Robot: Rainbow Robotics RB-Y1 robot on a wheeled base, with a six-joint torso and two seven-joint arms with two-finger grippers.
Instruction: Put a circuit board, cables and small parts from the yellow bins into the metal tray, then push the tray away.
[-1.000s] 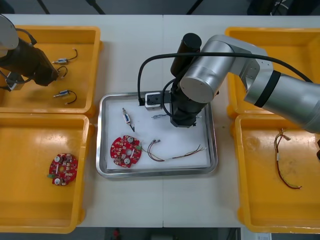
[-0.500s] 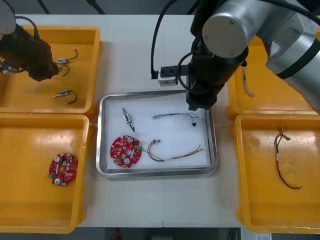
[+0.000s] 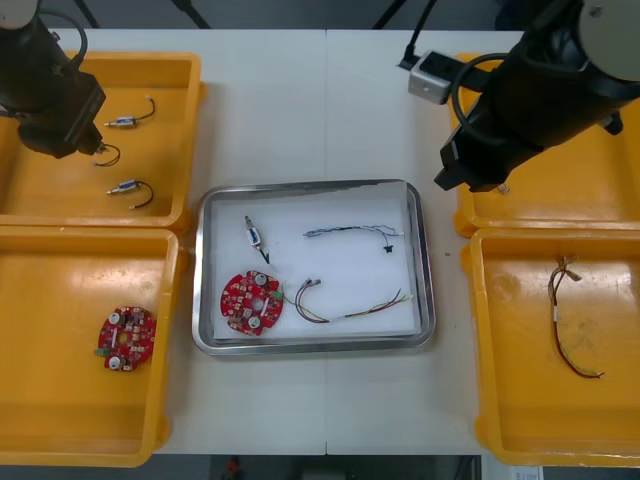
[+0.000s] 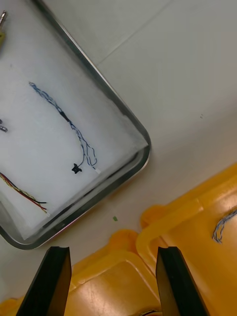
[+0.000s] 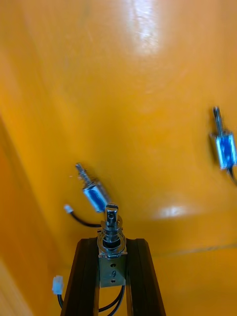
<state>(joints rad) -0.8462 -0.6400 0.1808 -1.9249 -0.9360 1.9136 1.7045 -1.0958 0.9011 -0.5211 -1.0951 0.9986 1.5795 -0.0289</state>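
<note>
The metal tray (image 3: 424, 300), white inside, holds a round red circuit board (image 3: 250, 300), a small metal part (image 3: 255, 238), a blue and white cable (image 3: 345, 232) and a red and yellow cable (image 3: 350, 306). My left gripper (image 5: 112, 259) is over the far left yellow bin (image 3: 60, 200). It is shut on a small metal part (image 5: 112, 232) with a black lead, and two more parts (image 5: 94, 191) (image 5: 223, 148) lie below it. My right gripper (image 4: 113, 279) stands open with nothing between its fingers, over the gap between the tray's corner (image 4: 140, 148) and the right bins.
The near left bin (image 3: 40, 400) holds a second circuit board (image 3: 126, 337). A red and yellow cable (image 3: 570, 325) lies in the near right bin (image 3: 500, 400). In the far right bin (image 4: 197, 232) there is a blue and white cable (image 4: 223, 228). Bare table surrounds the tray.
My right arm has risen out of the tray and swung right toward the right bins, leaving the blue and white cable in the tray. The left arm has shifted over the far left bin.
</note>
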